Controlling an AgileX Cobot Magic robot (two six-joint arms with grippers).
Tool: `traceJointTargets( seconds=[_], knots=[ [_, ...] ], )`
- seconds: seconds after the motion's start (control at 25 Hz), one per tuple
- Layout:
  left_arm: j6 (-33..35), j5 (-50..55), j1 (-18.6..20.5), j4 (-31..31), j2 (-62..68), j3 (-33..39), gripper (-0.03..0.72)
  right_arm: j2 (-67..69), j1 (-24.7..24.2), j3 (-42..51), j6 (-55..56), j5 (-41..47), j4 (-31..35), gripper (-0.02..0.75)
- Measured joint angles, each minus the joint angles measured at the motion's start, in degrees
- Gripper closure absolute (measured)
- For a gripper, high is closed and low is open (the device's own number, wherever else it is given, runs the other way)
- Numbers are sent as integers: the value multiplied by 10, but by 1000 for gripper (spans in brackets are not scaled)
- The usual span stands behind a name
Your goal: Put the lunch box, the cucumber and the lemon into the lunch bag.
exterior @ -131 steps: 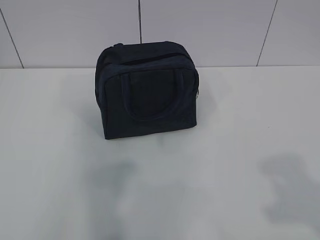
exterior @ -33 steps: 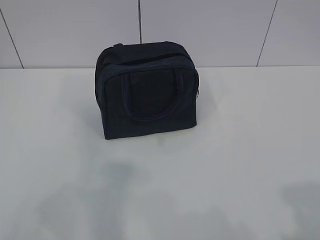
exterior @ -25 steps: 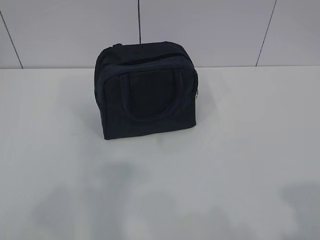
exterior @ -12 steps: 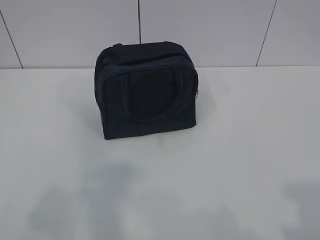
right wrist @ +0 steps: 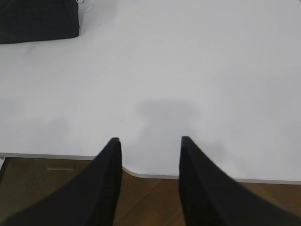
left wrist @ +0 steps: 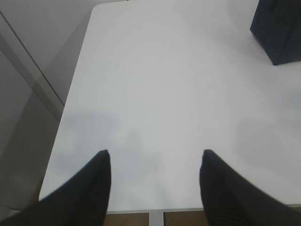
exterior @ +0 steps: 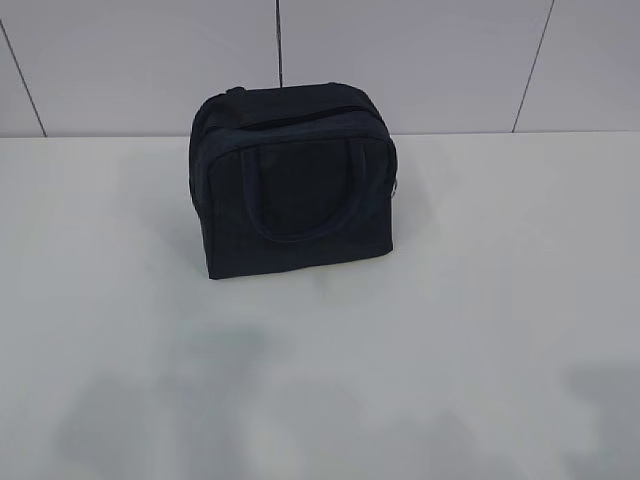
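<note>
Standing upright toward the table's (exterior: 480, 300) far edge, the lunch bag (exterior: 292, 180) is unzipped (handle loop against its front). Left gripper (left wrist: 155, 157) and right gripper (right wrist: 148, 140) hang over the near edge, jaws parted, holding nothing.

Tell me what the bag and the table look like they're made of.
The bag looks like dark navy woven fabric, matte: soft rounded corners, sewn loop handle, no shine. The table seems a hard, smooth white board, perhaps laminate, with a faint sheen: it carries soft shadows, and the wrist views show a thin, clean edge. The exact material cannot be told.
</note>
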Motion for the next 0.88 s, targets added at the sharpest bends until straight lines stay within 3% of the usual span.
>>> traceJointTargets(
  seconds=[0.88],
  knots=[
    [0,0,0,-1,0,0,253,0,0,0,0,-1,0,423]
  ],
)
